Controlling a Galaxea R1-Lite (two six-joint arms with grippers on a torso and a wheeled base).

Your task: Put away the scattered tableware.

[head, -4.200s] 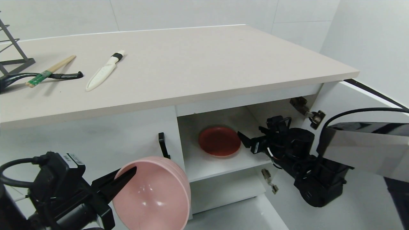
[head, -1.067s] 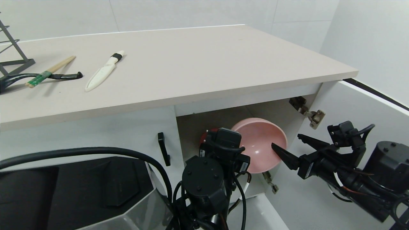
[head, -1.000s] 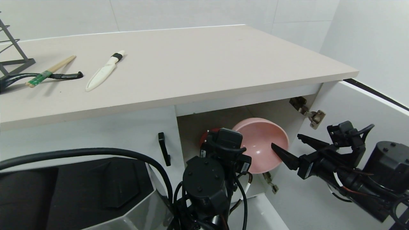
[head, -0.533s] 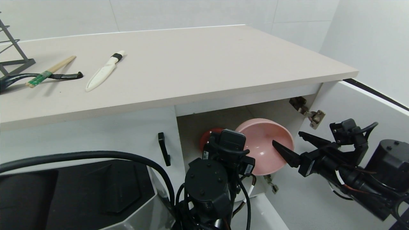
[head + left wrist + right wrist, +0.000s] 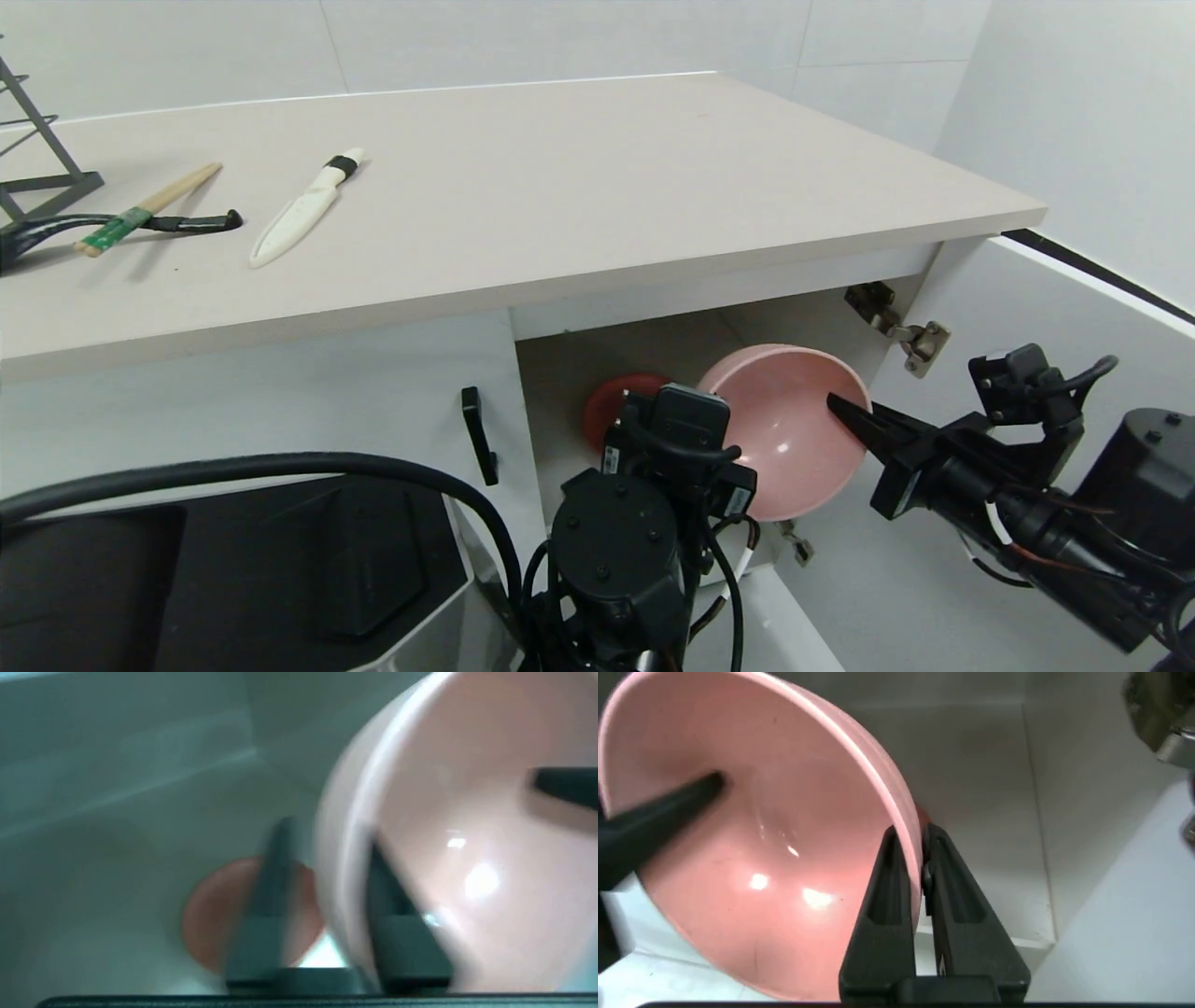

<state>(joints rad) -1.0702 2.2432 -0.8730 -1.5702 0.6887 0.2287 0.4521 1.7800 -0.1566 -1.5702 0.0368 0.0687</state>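
Observation:
A pink bowl (image 5: 794, 439) hangs tilted in the open cabinet's mouth, above the shelf (image 5: 569, 420). My left gripper (image 5: 724, 448) is opening around its left rim. In the left wrist view the gripper (image 5: 327, 845) straddles the bowl (image 5: 467, 859), one finger inside and one outside. My right gripper (image 5: 845, 411) is shut on the right rim; in the right wrist view it (image 5: 912, 835) pinches the wall of the bowl (image 5: 766, 859). A red plate (image 5: 611, 406) lies on the shelf behind the bowl, and it also appears as the plate (image 5: 220, 915) beyond the left fingers.
On the countertop (image 5: 560, 187) at the left lie a white knife (image 5: 308, 205), wooden chopsticks (image 5: 149, 201) and a black-handled utensil (image 5: 187, 222), next to a grey rack (image 5: 37, 140). The right cabinet door (image 5: 1027, 308) stands open. The left door has a black handle (image 5: 476, 434).
The left arm carried the bowl from the left into the cabinet opening, then a little right. The right gripper, open beside the rim half a second ago, has closed on it.

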